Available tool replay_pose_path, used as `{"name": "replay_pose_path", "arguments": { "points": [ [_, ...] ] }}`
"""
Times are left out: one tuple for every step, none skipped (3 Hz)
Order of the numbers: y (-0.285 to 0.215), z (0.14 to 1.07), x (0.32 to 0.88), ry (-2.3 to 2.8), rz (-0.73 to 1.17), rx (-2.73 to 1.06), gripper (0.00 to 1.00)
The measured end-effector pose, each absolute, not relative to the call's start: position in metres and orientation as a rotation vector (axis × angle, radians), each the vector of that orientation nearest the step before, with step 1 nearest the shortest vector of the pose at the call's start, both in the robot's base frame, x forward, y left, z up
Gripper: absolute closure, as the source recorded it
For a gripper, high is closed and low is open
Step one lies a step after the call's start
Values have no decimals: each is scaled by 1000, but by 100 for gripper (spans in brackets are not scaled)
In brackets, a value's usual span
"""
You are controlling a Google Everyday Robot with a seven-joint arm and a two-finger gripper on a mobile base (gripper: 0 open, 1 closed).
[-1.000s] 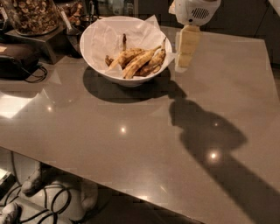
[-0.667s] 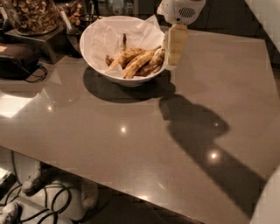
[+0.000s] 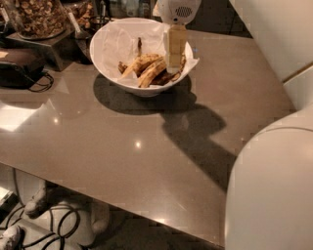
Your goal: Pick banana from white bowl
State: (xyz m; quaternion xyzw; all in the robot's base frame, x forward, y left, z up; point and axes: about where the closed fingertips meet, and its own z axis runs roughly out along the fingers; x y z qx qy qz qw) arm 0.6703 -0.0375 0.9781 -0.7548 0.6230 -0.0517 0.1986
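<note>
The white bowl [image 3: 110, 49] stands at the back of the grey table, lined with crinkled white paper. Several bananas lie in it. The plump yellow, brown-speckled banana [image 3: 143, 64] lies in the middle, beside a slimmer yellow one [image 3: 152, 73] and dark shrivelled ones [image 3: 165, 77] on the right. My gripper [image 3: 175, 62] hangs from its white wrist [image 3: 178, 9] at a slant over the bowl's right half. Its tip is just above the dark bananas, right of the plump banana, and it holds nothing that I can see.
A clear jar of nuts [image 3: 36, 17] stands at the back left on a box. A black device [image 3: 19, 66] with a cable sits at the left edge. My white arm [image 3: 274, 185] fills the lower right. Cables [image 3: 63, 224] lie on the floor below the table's front edge.
The gripper has moved left, from beside the bowl's right rim to over its inside. My arm now fills the lower right.
</note>
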Motion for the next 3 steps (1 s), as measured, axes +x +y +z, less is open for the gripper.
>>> {"name": "replay_pose_path", "arguments": {
  "points": [
    [-30, 965, 686, 1742, -134, -2140, 0],
    [-29, 952, 696, 1766, -118, -2147, 9],
    [-25, 944, 701, 1774, -105, -2156, 14]
  ]
}}
